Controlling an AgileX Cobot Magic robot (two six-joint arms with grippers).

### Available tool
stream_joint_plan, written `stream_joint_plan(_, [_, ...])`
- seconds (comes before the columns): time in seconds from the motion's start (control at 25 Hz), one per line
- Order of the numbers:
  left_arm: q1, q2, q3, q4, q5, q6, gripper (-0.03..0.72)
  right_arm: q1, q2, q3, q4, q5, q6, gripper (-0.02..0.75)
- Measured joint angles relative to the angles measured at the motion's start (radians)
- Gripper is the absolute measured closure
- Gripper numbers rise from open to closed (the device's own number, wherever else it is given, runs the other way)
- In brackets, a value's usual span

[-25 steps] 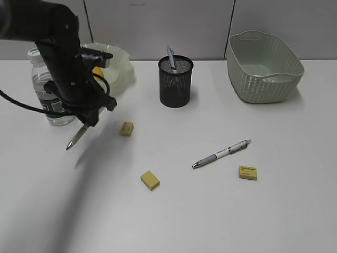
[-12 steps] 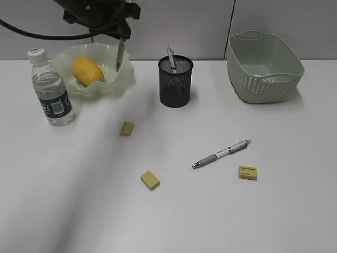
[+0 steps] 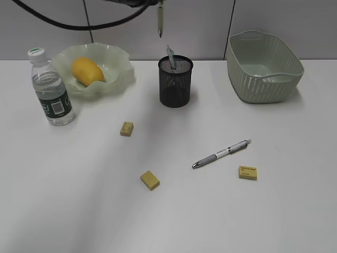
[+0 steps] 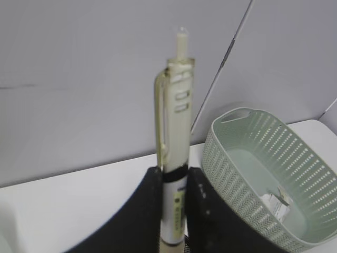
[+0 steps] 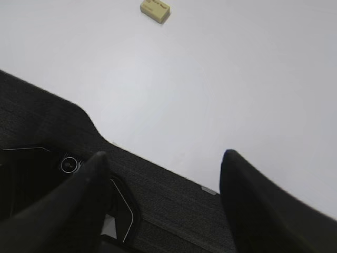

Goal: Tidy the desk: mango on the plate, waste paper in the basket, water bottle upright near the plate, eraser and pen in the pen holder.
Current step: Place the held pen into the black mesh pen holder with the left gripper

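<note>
Progress looks about halfway, as we judge it. Our left pincer (image 4: pixel 172 203) is clamped on a cream retractable pen (image 4: pixel 175 147), held nearly upright with its tip pointing down; in the exterior view that pen (image 3: pixel 160 21) hangs high, with the black mesh pen holder (image 3: pixel 175 81) below it and slightly to the right. Another pen (image 3: pixel 171 57) already stands in the holder.

Done, as far as we can see: the mango (image 3: pixel 88 70) lies in the wavy-rimmed plate (image 3: pixel 120 60), the water bottle (image 3: pixel 50 89) stands upright just beside that plate, and the waste paper (image 4: pixel 276 200) sits on the floor of the woven basket (image 4: pixel 242 158), which lies to the right of the left pincer.

Left on the tabletop (image 3: pixel 79 211): a grey pen (image 3: pixel 221 153) and three yellow erasers (image 3: pixel 126 128) (image 3: pixel 150 179) (image 3: pixel 248 172), all well below and apart from the left pincer.

Our right pincer (image 5: pixel 163 190) is spread wide and holds nothing, hovering over the tabletop edge, with one eraser (image 5: pixel 155 9) far ahead of it.
</note>
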Motion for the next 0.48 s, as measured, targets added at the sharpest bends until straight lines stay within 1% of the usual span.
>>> stream_joint_plan(0.24, [-0.025, 0.102, 0.0, -0.002, -0.094, 0.0, 0.585, 0.0, 0.0, 0.0, 0.0, -0.001, 0.0, 0.222])
stream_joint_plan(0.48, [-0.036, 0.184, 0.0, -0.013, -0.188, 0.0, 0.585, 0.0, 0.0, 0.0, 0.0, -0.001, 0.001, 0.223])
